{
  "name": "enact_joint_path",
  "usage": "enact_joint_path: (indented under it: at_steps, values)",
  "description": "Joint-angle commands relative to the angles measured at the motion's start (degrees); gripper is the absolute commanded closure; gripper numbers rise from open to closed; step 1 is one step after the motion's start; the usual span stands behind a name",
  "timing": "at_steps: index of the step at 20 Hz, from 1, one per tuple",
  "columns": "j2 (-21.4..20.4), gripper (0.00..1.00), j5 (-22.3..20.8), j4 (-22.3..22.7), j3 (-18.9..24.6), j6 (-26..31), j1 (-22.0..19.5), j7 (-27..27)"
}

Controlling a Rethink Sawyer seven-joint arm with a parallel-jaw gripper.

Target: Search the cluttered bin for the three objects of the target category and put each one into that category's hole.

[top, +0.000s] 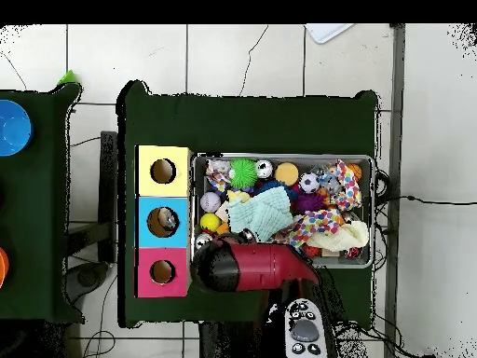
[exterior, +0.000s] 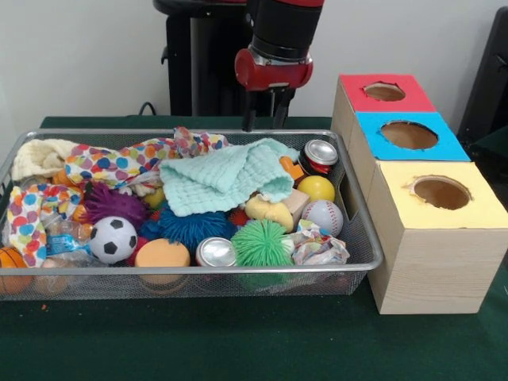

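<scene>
My gripper point(exterior: 264, 121) hangs open and empty above the bin's far edge, behind a teal cloth point(exterior: 230, 178). The wire bin point(exterior: 373, 258) holds a soccer ball point(exterior: 113, 238), a baseball point(exterior: 322, 216), a yellow ball point(exterior: 316, 188), a basketball point(exterior: 9, 258), and green point(exterior: 262, 242), blue point(exterior: 190, 226) and purple point(exterior: 115, 205) spiky balls. A silver can point(exterior: 216, 252) lies at the front and a red can point(exterior: 320, 155) at the far right. The wooden box has a red hole point(exterior: 384, 91), a blue hole point(exterior: 409, 135) and a yellow hole point(exterior: 440, 192). In the overhead view the arm point(top: 256, 266) hides the gripper.
A spotted cloth point(exterior: 119, 163), a cream cloth point(exterior: 40, 156), crumpled paper point(exterior: 317, 246) and an orange ball point(exterior: 162, 254) also fill the bin point(top: 197, 200). The box point(top: 140, 222) stands right against the bin. Something pale shows inside the blue hole point(top: 164, 221) from overhead.
</scene>
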Motion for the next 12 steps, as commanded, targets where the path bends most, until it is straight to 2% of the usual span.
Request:
enact_joint_path:
  at_steps: [1,6,12]
  values:
    - [-2.66,0.0,1.33,-0.21,1.98,6.49,-3.5,6.01]
    - [-4.83,0.0,1.16,-2.39,3.97,11.65,-6.01,1.8]
    - [-7.01,0.0,-0.63,-7.19,5.57,17.45,-8.38,-3.15]
